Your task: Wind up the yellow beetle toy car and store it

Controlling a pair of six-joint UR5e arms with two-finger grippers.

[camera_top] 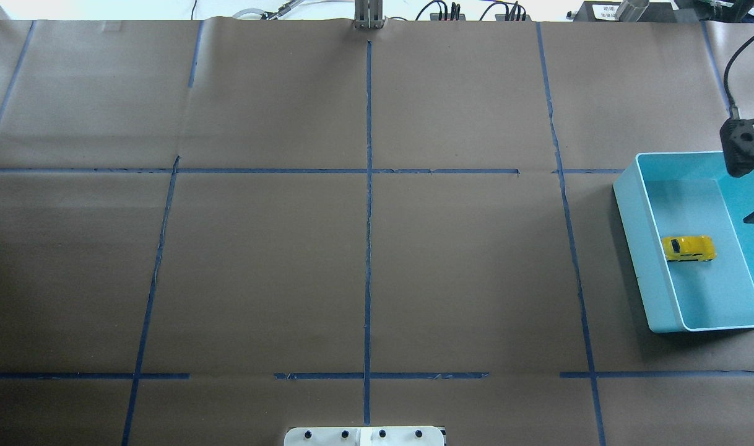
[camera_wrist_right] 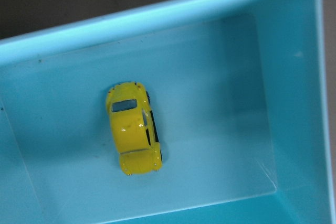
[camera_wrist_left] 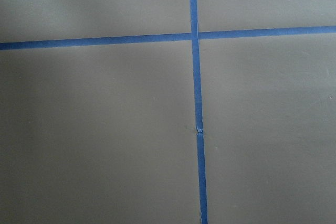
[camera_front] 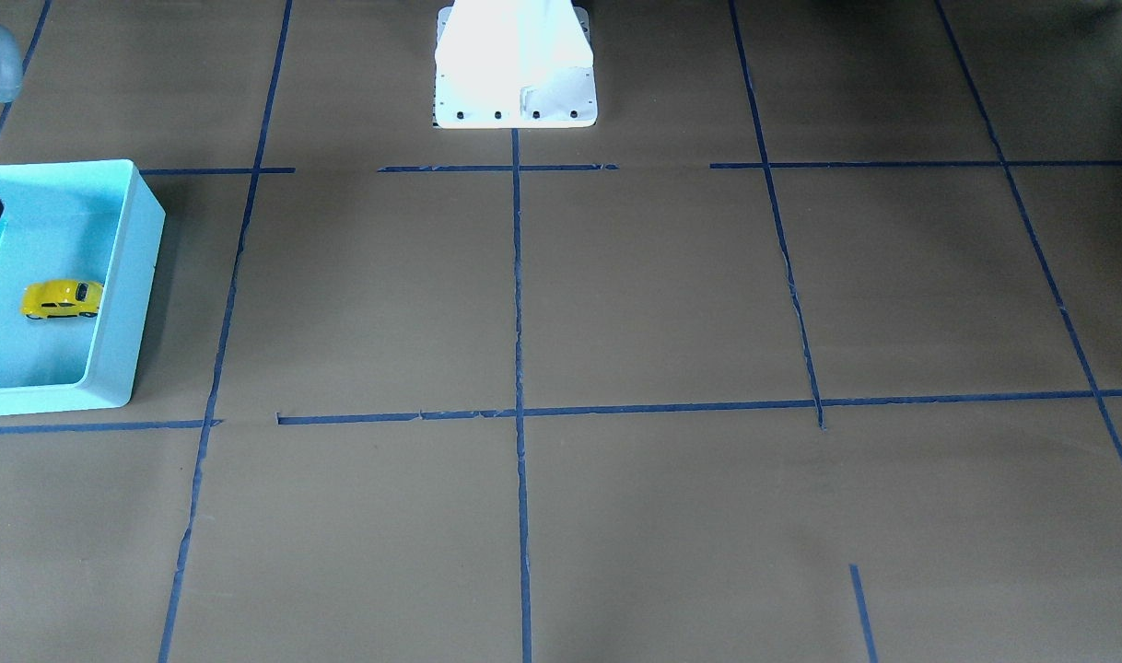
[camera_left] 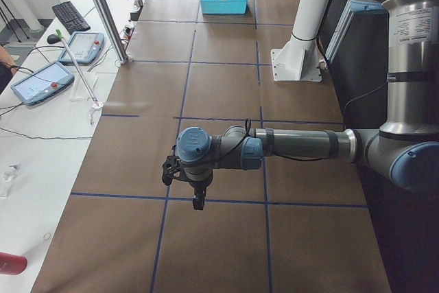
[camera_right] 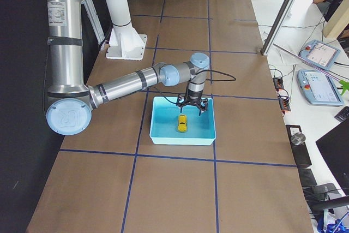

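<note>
Right, a wide brown desk [camera_top: 259, 260], and all the action sits at the far right edge of the overhead view.

Biggest risk first: the right arm [camera_right: 125, 83] reaches low over the teal bin [camera_top: 646, 248], so a careless lift or swing could catch a wall and shove the whole bin across the paper. Next, the right hand [camera_right: 191, 106] hangs within the bin's outline, fingers spread apart and empty, near the yellow beetle toy car [camera_top: 689, 248]. A dip from there could nudge the car or pin it. And the car itself sits on its wheels on the bin floor, apart from every wall. If its spring holds any wind, it could roll off and bump a side.

Now the blind spots. The overhead and front views cut the bin and the right hand off at the frame edge. The left hand [camera_left: 197, 193] shows only in the side view, low over bare desk at centre frame, and I cannot tell whether its fingers are apart or together. Whether the car is wound, nothing shows.
</note>
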